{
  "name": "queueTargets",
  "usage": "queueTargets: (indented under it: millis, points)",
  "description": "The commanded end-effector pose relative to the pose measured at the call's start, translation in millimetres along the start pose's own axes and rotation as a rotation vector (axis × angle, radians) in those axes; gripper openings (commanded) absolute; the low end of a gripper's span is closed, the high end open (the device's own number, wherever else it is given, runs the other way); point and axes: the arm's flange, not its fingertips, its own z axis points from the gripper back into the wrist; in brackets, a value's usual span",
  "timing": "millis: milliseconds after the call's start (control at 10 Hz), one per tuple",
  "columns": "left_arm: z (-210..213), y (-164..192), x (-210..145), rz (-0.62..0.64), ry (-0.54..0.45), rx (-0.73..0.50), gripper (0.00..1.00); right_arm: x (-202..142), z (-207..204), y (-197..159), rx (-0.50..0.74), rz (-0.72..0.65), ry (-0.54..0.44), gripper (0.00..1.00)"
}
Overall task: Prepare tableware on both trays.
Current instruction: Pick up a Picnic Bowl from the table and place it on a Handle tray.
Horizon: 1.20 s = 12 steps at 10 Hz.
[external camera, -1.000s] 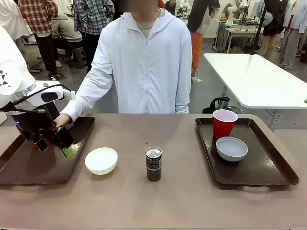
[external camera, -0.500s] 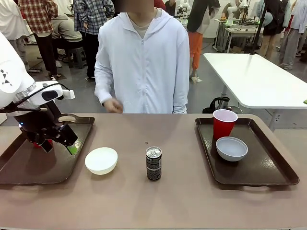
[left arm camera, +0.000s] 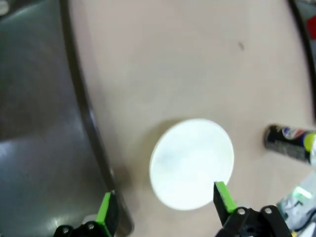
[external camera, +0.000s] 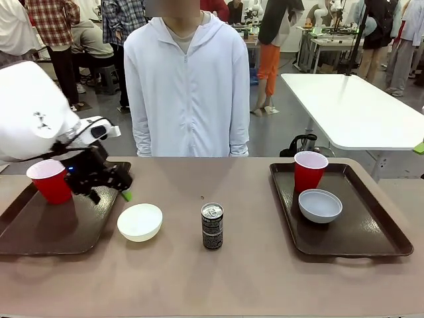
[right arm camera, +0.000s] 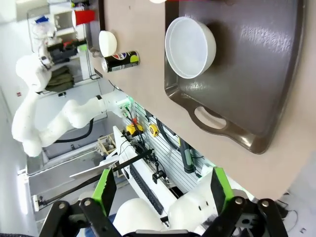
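The left gripper (external camera: 111,193) — jaws wide, empty — hangs at 10 o'clock of the white bowl (external camera: 140,220) on the tabletop. Likely next: grip its rim, then lift it onto the left tray (external camera: 40,233) at 9 o'clock.

The brown table (external camera: 265,278) carries four items directly on its surface: a dark brown tray (external camera: 46,228) at its left end, a second dark brown tray (external camera: 371,228) at its right end, a white bowl (external camera: 140,221) and a dark can (external camera: 212,226). The bowl sits just beside the left tray. The can stands upright near the table's middle, between the bowl and the right tray.
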Motion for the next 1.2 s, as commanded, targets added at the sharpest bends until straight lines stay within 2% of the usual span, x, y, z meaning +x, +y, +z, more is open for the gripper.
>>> queueTargets:
  millis: [0, 500, 1000, 1100]
  points:
    - [-12, -20, 19, 0.023, -0.025, 0.086, 1.0, -3, 2, 6, -0.003, 0.007, -0.004, 1.0]
    - [-32, -32, 19, 0.027, 0.018, 0.245, 1.0, -3, 2, 6, -0.003, 0.007, -0.004, 1.0]
    - [-58, -30, 17, 0.019, 0.06, 0.25, 1.0, -3, 2, 6, -0.003, 0.007, -0.004, 1.0]
    - [-61, -29, 18, 0.014, 0.055, 0.26, 0.45, -3, 2, 6, -0.003, 0.007, -0.004, 1.0]
